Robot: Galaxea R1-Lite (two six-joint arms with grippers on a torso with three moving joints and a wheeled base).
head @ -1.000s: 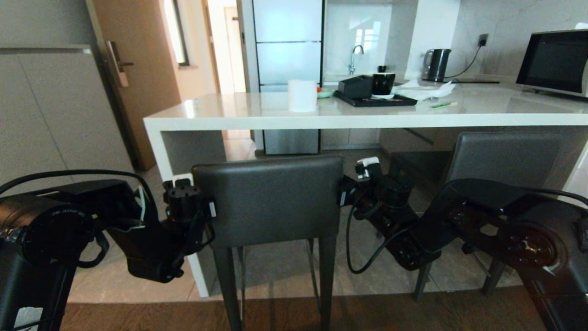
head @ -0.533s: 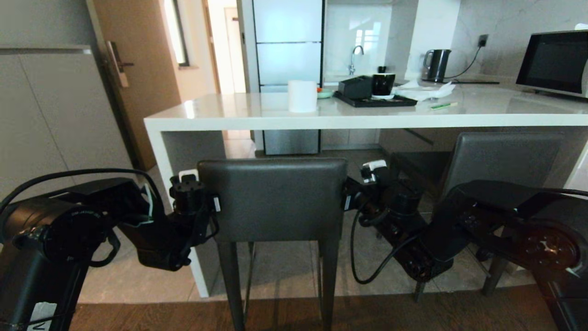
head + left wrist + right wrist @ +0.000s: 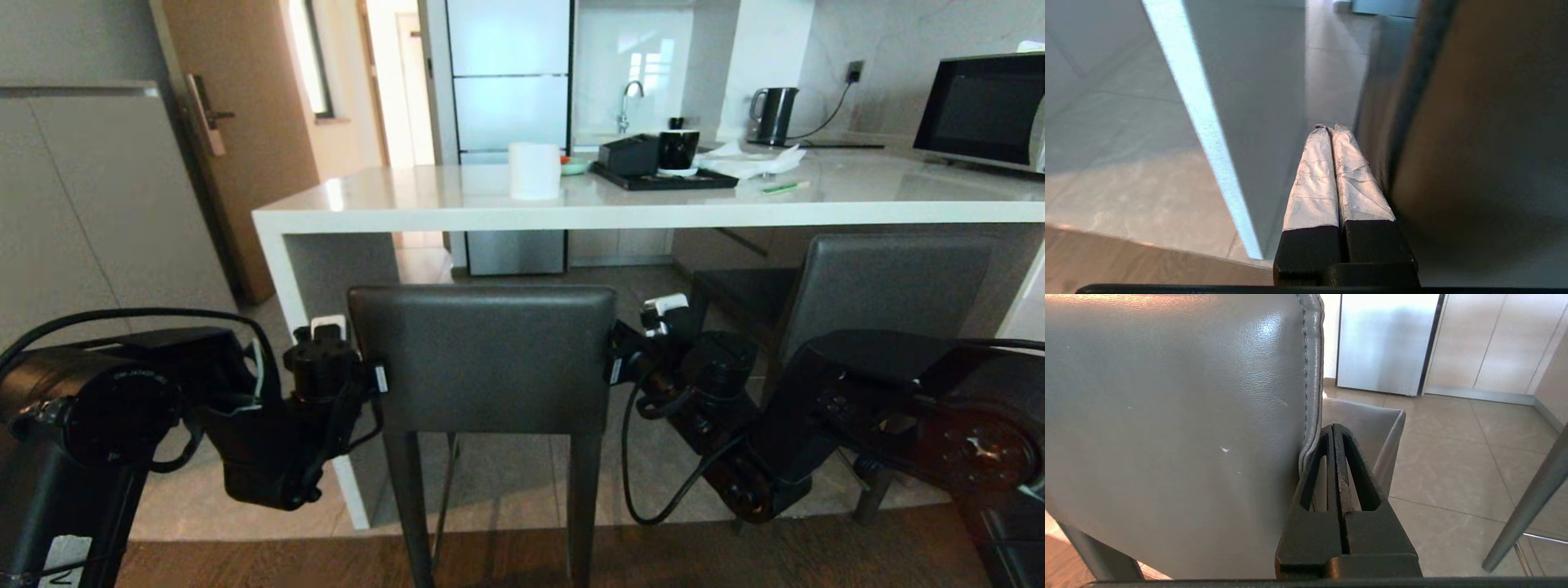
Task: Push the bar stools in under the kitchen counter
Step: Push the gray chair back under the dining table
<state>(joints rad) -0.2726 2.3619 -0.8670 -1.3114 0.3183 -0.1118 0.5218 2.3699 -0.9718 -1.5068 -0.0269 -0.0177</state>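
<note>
We stand before the kitchen counter (image 3: pixel 571 214) with a bar stool (image 3: pixel 482 359) straight ahead, its dark backrest level with our arms and its seat just short of the counter's front edge, beside the white side panel (image 3: pixel 282 269). Our left gripper (image 3: pixel 1336 134) has its wrapped fingers (image 3: pixel 1312 179) pressed together with nothing between them, lying along the left side edge of the backrest. Our right gripper (image 3: pixel 1334 435) is likewise clenched empty, its fingertips set against the stitched right edge of the same backrest, so the stool sits between our two arms. The second stool (image 3: pixel 894 282) stands further right, its backrest already close under the slab. On the counter we see a white roll (image 3: pixel 535 170), a black tray (image 3: pixel 665 175), a kettle (image 3: pixel 774 114) and a microwave (image 3: pixel 980 110).
</note>
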